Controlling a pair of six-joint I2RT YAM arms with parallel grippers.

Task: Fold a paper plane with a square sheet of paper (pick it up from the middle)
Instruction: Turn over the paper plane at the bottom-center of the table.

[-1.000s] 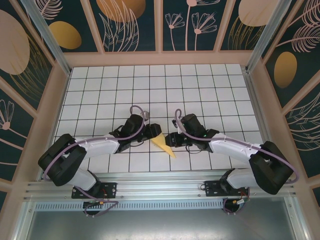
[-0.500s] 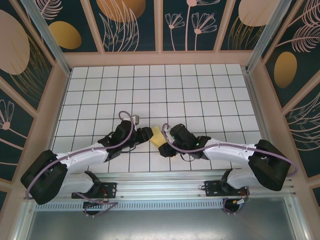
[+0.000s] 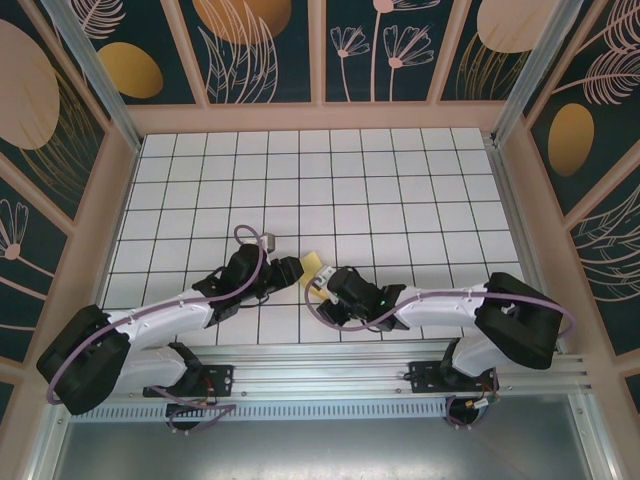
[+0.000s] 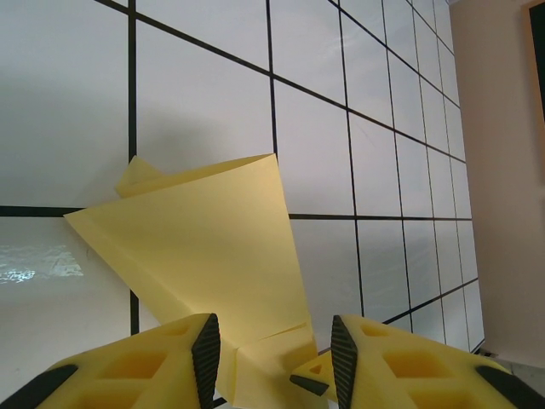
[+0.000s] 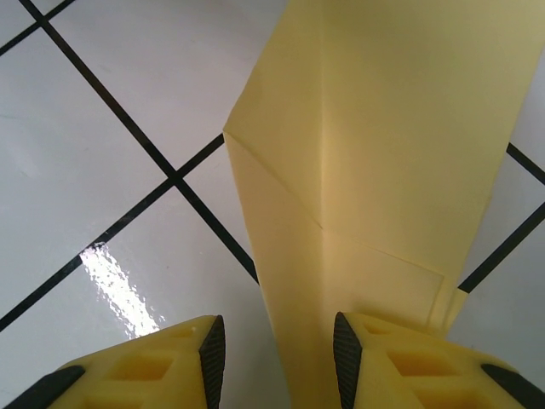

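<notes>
The square sheet of paper (image 4: 204,247) is pale yellow and creased into a pointed, tapering shape; it lies on the white tiled table (image 3: 400,200). From above, a small part of this paper (image 3: 312,263) shows between the two grippers. My left gripper (image 4: 274,349) is open over the paper's narrow end, which runs between its fingers untouched. My right gripper (image 5: 277,349) is also open, straddling a creased edge of the paper (image 5: 383,153) that lies close to its right finger. The two grippers, left (image 3: 290,270) and right (image 3: 322,287), face each other closely.
A yellow fingertip (image 4: 311,379) of the right gripper pokes in beside the left one's jaws. Wooden walls (image 3: 320,115) enclose the table. A metal rail (image 3: 320,360) runs along the near edge by the arm bases.
The right gripper has slid left and nearer, over the paper, and its jaws widened a little. The right arm dropped lower. Most of the paper is now covered from above.
</notes>
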